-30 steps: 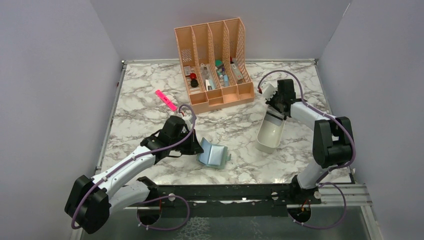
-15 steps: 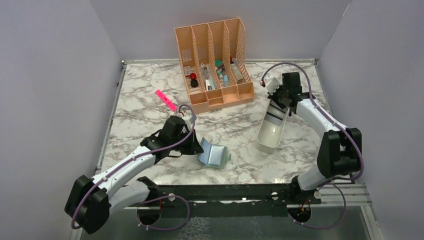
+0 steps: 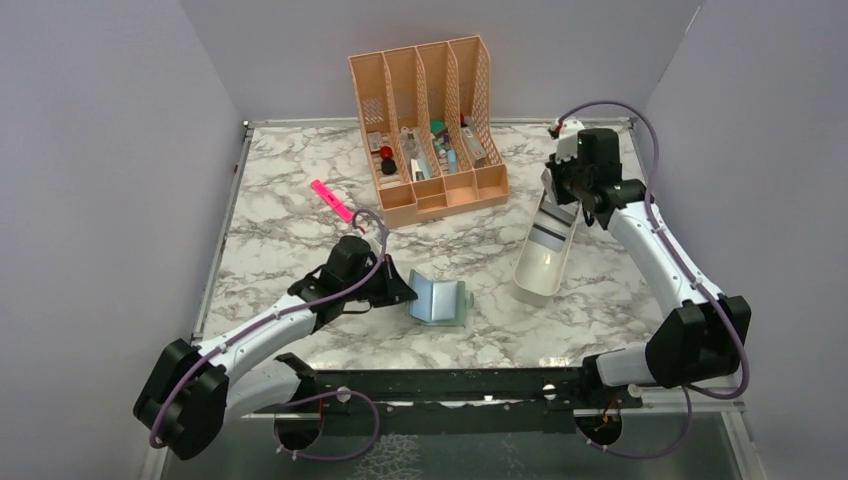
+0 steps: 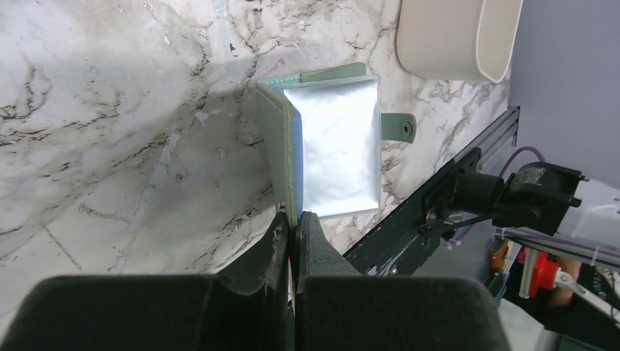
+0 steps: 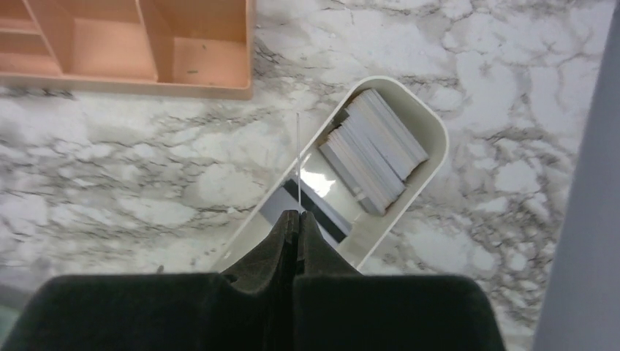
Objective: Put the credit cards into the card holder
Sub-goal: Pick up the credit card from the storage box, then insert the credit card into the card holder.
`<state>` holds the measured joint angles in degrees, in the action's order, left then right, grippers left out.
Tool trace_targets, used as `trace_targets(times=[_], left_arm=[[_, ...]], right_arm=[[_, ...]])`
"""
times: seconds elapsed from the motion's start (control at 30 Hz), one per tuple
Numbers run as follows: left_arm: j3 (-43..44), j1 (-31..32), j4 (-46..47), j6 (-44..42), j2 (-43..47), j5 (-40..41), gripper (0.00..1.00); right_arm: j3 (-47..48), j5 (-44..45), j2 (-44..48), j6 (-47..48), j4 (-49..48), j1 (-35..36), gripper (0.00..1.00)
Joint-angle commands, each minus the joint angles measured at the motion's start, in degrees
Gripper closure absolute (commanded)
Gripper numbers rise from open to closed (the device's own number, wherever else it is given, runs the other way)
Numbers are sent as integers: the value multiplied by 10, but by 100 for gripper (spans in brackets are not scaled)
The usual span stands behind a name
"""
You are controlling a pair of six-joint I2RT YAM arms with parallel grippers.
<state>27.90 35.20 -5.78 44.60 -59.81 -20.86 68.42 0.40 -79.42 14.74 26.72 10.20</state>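
Pinching the raised flap of the open holder point(image 4: 340, 146) on the desk point(image 4: 110, 110) with left end effector point(image 4: 295, 219), clamped tight. Gripping one card point(image 5: 298, 157), edge-on, in closed right end effector point(image 5: 296, 219) above the tray point(image 5: 441, 139), with more cards point(image 5: 376, 146) stacked inside.

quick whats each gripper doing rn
left gripper: jaws shut on the card holder edge.
right gripper: jaws shut on a thin credit card, seen edge-on.

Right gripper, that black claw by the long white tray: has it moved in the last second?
Yes. Seen from above, the right gripper has shifted toward the back wall, measured against the long white plastic tray, which stayed put.
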Motion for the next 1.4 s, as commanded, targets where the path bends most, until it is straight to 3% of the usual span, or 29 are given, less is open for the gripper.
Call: trace_targets(times=[0.0,0.1,0.27,0.5,0.77,1.1,1.37], left_arm=[[-22,-3,110,67,-12,-10,97],[-35,-3,138,82,-22,8,97],[-51,-3,165,93,-41,27,96],[-60,-3,154,86,-43,49,92],[-75,-3,121,69,-17,77,84],[-82,-3,111,55,-17,84,87],[-77,-3,59,32,-9,116,73]], right_arm=[[42,-8,4,-191,68,8,99],[17,-56,21,-266,56,32,99],[-71,-114,76,-375,-41,97,99],[-161,-92,116,-524,-146,211,99],[-233,-31,100,-677,-183,298,99],[-242,17,38,-699,-240,384,99],[-281,35,16,-680,-266,388,99]])
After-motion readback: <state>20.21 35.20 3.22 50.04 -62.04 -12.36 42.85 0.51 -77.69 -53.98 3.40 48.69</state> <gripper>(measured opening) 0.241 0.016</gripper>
